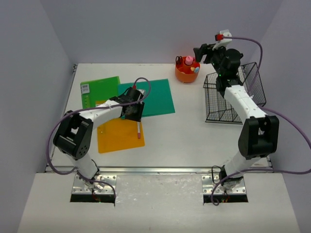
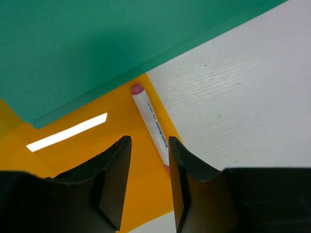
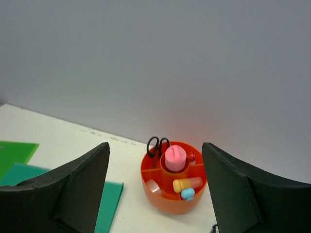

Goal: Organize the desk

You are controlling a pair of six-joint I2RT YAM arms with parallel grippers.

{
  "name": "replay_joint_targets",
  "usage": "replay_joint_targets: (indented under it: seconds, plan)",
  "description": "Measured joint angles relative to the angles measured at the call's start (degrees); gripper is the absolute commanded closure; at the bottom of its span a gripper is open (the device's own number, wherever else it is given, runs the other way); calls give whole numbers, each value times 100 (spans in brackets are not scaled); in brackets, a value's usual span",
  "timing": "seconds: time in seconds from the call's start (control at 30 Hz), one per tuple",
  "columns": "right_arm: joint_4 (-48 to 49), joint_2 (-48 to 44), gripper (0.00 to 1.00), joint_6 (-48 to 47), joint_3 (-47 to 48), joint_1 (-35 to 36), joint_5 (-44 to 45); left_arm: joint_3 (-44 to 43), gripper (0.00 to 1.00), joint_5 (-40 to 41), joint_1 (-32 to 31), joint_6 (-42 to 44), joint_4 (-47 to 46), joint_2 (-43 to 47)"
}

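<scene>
the left pincer (image 2: 148,145), slightly parted and empty, is hovering above the marker (image 2: 146,111) on the worktop's (image 1: 194,131) orange folder (image 2: 73,160), its length running almost along the finger gap; the right pincer (image 1: 201,50), released, is hanging well apart.

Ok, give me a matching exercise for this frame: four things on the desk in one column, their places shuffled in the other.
1. marker
2. scissors
3. wire basket
4. light green folder

A. in the orange caddy
B. far left of the desk
C. along the right edge of the orange folder
D. right side of the desk

Pairs: 1-C, 2-A, 3-D, 4-B.
</scene>
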State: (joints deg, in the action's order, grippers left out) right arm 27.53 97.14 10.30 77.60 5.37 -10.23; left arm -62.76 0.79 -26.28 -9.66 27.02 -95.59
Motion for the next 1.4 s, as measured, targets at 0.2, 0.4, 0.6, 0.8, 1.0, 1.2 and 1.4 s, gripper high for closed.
replay_joint_targets:
  seconds: [0.2,0.4,0.6,0.8,1.0,1.2,1.4]
  plan:
    - [29,-622,20,-363,-1088,0,-104,-61,68,202,-74,-178,160,-514]
    - [-117,-929,14,-736,-1657,0,-253,-112,74,215,-118,-324,257,-912]
    - [-95,-1398,11,-1259,-1960,39,-646,-422,100,212,-116,-437,351,-1139]
    - [-280,-1859,5,-2707,-2391,362,-1871,-611,100,-451,-12,-594,523,-1097]
    - [-990,-2041,1,-5070,-2879,1421,-2761,-1057,100,-1644,439,-979,601,-389]
    - [-1297,-2066,1,-6996,-3726,2428,-3157,-1487,100,-2719,824,-1548,341,126]
    - [-661,-1768,9,-8076,-3980,3299,-3217,-1405,100,-3278,838,-1788,368,235]
